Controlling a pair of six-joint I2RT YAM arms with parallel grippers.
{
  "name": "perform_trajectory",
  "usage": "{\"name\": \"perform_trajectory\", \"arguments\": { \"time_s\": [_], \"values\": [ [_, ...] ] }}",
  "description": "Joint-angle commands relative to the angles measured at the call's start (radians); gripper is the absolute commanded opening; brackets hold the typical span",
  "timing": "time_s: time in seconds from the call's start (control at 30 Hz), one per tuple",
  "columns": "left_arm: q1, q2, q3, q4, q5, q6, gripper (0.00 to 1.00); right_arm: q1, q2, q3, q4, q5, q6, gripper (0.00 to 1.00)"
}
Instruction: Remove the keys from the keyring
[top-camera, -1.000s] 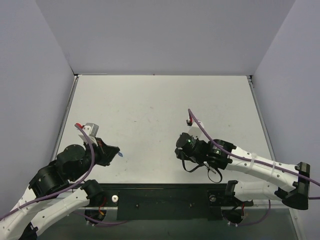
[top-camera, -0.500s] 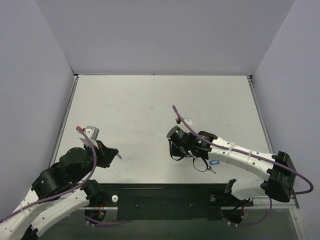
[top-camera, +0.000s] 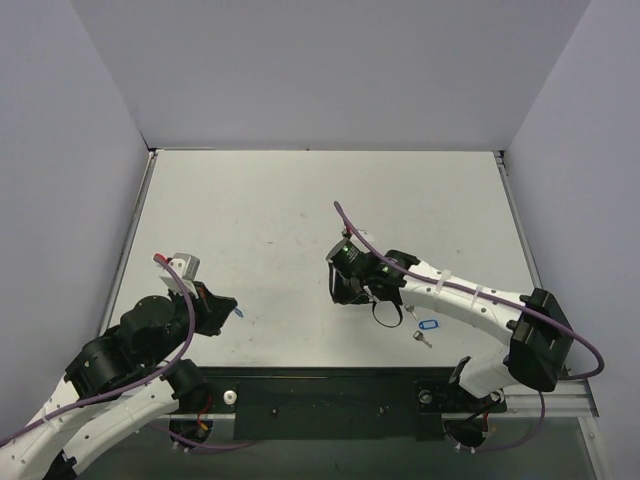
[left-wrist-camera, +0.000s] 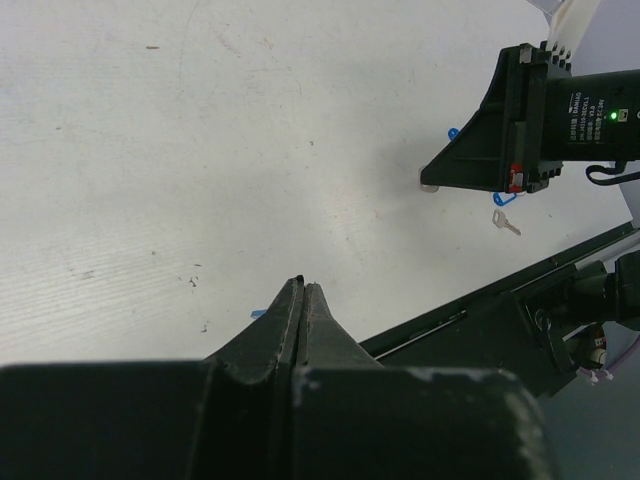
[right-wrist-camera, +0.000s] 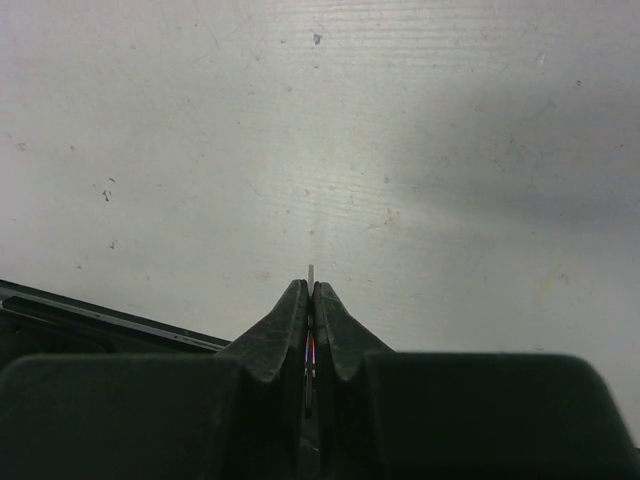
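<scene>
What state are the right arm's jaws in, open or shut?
Shut: the right gripper's jaws pinch a thin silver metal sliver poking past their tips.

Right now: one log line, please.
left gripper shut, blue bit at tip | right gripper shut on thin silver sliver | tagged key loose on table
</scene>
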Motion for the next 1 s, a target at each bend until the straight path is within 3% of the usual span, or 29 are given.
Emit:
{"name": "perform_trajectory", "arguments": {
  "time_s": [0.0,0.73,0.8,0.9,0.97],
  "values": [
    [0.006,-0.015,0.001,0.057,-0.001,0.015,0.0,-0.021,0.031,0.054,-0.002,-0.026,-0.025,0.0],
    [0.013,-0.016,-0.002,0.063,0.009,0.016,0.0,-0.079,0.101,0.094,0.014,-0.08,-0.049,0.0],
    [0.013,-0.019,-0.004,0.063,0.009,0.016,0.0,-0.084,0.097,0.094,0.015,-0.078,-0.045,0.12],
    [0.013,-0.018,-0.004,0.063,0.009,0.016,0.0,-0.09,0.09,0.086,0.018,-0.078,-0.046,0.42],
    [0.013,-0.021,-0.002,0.063,0.009,0.016,0.0,-0.093,0.081,0.083,0.018,-0.08,-0.045,0.5]
  ]
}}
